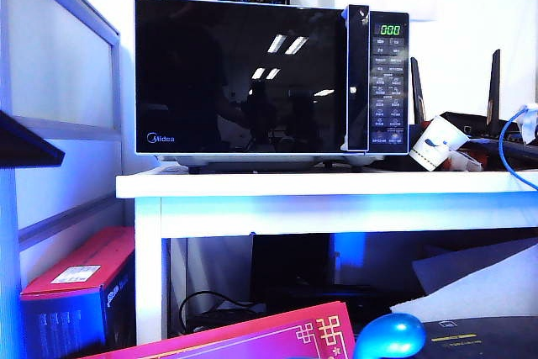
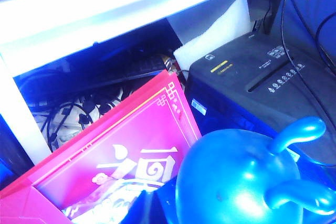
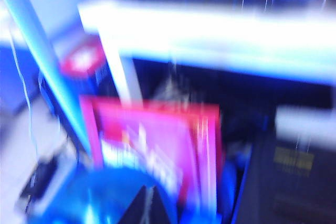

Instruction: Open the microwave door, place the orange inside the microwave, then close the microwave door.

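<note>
Here's the microwave (image 1: 388, 81), filling the upper middle of the exterior frame on its white table (image 1: 336, 184), and the microwave door (image 1: 239, 73) is flat shut, with ceiling lights mirrored in the black glass. The display (image 1: 390, 29) glows green zeros at upper right.

And the orange? Nowhere to be seen! It isn't on the table, where only a tipped white paper cup (image 1: 437, 145) sits right of the microwave. It isn't below, either. The glass is too dark to say whether the fruit is inside. So I'd judge it one of two ways: either nothing has begun, or everything is done and the door is closed on it. These pictures can't settle that.

Only a dark wedge, seemingly part of an arm, shows at the left edge of the exterior frame. The right gripper (image 3: 149, 208) is only a dark wedge right up against its own badly blurred camera. Its jaws are pressed together, with nothing visible between them, and it hangs low in front of the table, facing a pink box (image 1: 252, 338). The left gripper is only a dark piece at the bottom of its own camera's view, so I can't tell how its jaws stand. Its camera looks under the table at a round blue object (image 2: 236, 177).

With no orange in sight, it can't be placed relative to either gripper. The door's vertical handle (image 1: 357, 77) stands well above where both cameras are looking.
</note>
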`<state>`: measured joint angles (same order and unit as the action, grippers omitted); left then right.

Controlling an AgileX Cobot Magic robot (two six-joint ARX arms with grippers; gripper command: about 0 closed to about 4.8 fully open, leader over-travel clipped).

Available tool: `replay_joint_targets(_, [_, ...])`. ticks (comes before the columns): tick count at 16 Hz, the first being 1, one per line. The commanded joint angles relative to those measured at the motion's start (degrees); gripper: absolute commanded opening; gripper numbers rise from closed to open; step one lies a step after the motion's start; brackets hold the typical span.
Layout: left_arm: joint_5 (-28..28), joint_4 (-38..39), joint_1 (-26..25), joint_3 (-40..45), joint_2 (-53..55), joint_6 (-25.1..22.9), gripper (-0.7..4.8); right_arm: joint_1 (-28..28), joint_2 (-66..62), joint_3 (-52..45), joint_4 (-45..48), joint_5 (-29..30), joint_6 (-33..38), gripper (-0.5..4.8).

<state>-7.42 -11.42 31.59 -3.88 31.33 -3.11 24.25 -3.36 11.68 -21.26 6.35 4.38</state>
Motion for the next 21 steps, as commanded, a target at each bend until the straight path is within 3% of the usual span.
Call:
replay_joint_targets(1, [2.6, -0.9, 0.0, 0.2, 0.0, -1.4, -0.05, 0.0, 0.0, -5.4, 2.3, -1.3, 3.0, -0.05])
replay_joint_targets(13, [3.3, -0.7, 0.0, 0.2, 0.0, -1.3, -0.05, 0.0, -0.1, -8.7, 3.2, -1.5, 2.7, -0.05])
replay_joint_targets(17, [3.3, 3.4, -0.2, 0.2, -9.3, -1.3, -0.05, 0.0, 0.0, -8.7, 3.2, -1.5, 2.7, -0.05])
replay_joint_targets(19, [3.3, 4.0, -2.6, 0.2, -17.6, -1.3, -0.05, -0.3, 0.0, -8.7, 3.2, -1.5, 2.7, -0.05])
replay_joint_targets(21, [3.1, 4.1, -9.4, 0.2, -22.9, -1.3, -0.05, -2.2, 0.2, -8.7, 3.3, -1.5, 2.7, -0.05])
